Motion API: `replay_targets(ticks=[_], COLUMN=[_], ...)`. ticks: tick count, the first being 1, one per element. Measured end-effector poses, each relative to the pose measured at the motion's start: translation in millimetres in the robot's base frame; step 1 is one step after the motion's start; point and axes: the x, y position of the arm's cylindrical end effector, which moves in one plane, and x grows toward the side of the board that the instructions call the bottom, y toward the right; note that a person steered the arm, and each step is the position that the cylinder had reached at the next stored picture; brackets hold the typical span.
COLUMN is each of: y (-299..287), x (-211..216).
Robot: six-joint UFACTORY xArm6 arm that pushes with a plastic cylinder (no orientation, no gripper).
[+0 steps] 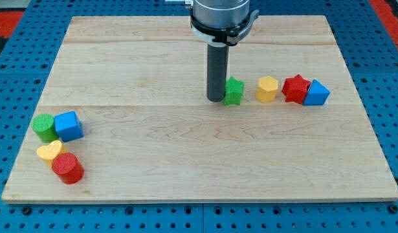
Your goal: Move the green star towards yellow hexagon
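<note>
Your tip (216, 99) sits touching the green star (233, 91) on its left, placed to drive it right toward the yellow hexagon (266, 89); no jaws exist to report.

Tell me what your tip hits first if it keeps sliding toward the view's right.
My tip sits just left of the green star, seemingly touching, so it meets that first; the yellow hexagon lies beyond.

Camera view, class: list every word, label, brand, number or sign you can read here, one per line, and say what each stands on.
None: no readable text anywhere.
The board is plain wood.
The blocks, such as the green star and yellow hexagon, carry no marks.
The arm's collar shows no label.
My tip is just left of the green star.
</note>
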Motion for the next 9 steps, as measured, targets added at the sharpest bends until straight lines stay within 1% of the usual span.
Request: replay_targets(ticks=[1, 2, 4, 6, 7, 9], y=[-4.9, -4.2, 21.8, 19.9, 7.1, 0.3], x=[6.8, 29.3, 30.7, 20.0, 14.3, 15.9])
